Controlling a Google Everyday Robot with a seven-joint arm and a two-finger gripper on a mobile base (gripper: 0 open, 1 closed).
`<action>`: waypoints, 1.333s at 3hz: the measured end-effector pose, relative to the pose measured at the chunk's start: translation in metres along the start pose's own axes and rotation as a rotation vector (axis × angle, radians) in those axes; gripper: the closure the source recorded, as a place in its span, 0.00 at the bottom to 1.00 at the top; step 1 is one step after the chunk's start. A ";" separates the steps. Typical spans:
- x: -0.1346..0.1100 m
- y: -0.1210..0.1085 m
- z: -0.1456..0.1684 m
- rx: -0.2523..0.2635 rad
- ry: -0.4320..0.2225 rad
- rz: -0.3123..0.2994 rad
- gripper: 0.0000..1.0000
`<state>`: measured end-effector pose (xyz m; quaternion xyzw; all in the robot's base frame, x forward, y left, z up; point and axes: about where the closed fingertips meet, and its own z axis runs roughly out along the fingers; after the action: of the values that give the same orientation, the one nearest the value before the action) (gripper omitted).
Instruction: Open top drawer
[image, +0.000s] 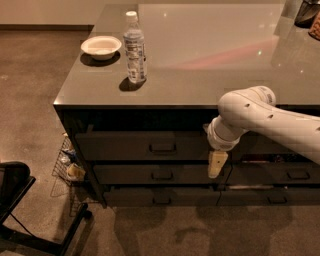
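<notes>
The top drawer (130, 145) is a wide dark grey front just under the counter edge, with a small bar handle (162, 147) at its middle. It looks pulled out a little, with a dark gap above it. My gripper (216, 165) hangs pointing down from the white arm (260, 117), in front of the drawer stack to the right of the handle and a little below it. It is apart from the handle.
Two shallower dark drawers (160, 175) sit below, and a narrower column (295, 174) stands to the right. On the counter (200, 75) stand a water bottle (134, 47) and a white bowl (101, 46). A wire basket (67, 165) and a black chair base (30, 210) are on the floor at left.
</notes>
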<state>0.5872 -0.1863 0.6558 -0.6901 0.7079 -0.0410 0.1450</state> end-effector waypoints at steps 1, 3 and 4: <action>-0.003 0.000 0.001 0.003 -0.011 0.005 0.18; -0.039 0.032 0.004 -0.033 -0.040 0.029 0.72; -0.040 0.030 -0.002 -0.033 -0.040 0.029 0.95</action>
<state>0.5575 -0.1456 0.6556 -0.6828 0.7152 -0.0133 0.1483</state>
